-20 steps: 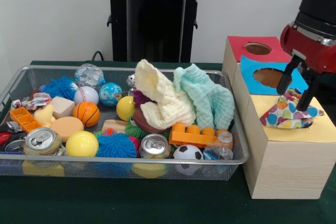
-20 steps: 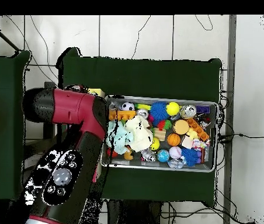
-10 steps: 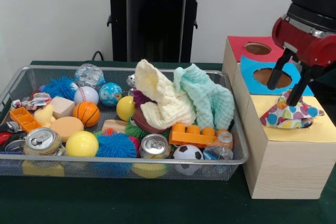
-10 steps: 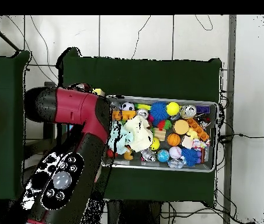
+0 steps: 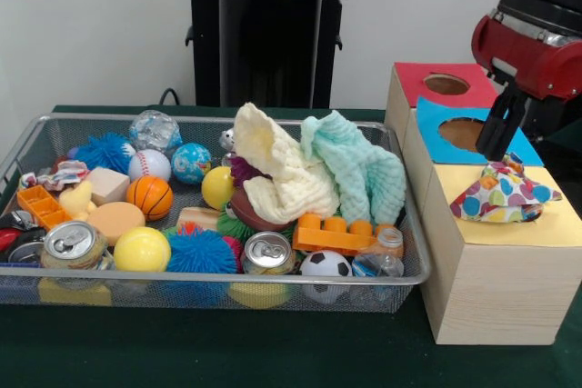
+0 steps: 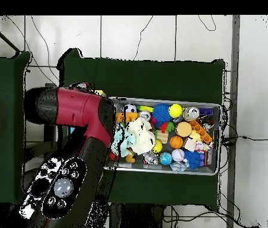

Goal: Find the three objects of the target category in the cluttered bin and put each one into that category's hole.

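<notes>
One cloth on the box, pincer above it

Mesh bin point(image 5: 27, 147) on the green surface point(image 5: 273, 352) holds balls, cans, two cloths. Wooden box point(image 5: 491, 288) stands beside it. Spotted cloth point(image 5: 502, 197) lies on the yellow hole panel. Pincer point(image 5: 503, 129) hangs just above it, shut and empty. In the overhead view the arm point(image 6: 77, 148) hides box and pincer.

A dark green cloth-covered table point(image 5: 273, 352) is seen before a plain white wall point(image 5: 91, 24). Overhead, thin black cables point(image 6: 246, 139) are trailed across pale floor tiles point(image 6: 118, 35), and a second green table point(image 6: 3, 119) is set apart.
</notes>
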### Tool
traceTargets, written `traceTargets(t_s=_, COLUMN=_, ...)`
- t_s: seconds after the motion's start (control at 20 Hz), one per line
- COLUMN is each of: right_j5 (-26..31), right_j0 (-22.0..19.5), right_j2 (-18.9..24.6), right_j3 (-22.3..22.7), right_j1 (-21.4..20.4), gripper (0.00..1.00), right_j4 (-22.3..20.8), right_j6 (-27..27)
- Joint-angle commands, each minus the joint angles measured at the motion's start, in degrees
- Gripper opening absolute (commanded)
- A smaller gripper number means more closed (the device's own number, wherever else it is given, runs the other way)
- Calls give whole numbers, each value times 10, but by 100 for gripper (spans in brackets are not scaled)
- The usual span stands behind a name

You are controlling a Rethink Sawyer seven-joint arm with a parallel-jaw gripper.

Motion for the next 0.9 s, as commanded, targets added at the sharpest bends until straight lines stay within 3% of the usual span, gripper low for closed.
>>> traceTargets(t_s=0.05, right_j5=76, right_j0=-18, right_j2=30, right_j3=35, right_j1=-5, gripper=0, right_j4=-9, right_j6=78)
traceTargets(t_s=0.2, right_j5=81, right_j0=-13, right_j2=17, right_j3=26, right_j1=6, gripper=0, right_j4=-9, right_j6=102)
traceTargets(t_s=0.9, right_j5=60, right_j0=-17, right_j2=40, right_j3=38, right_j1=18, gripper=0, right_j4=5, right_j6=106)
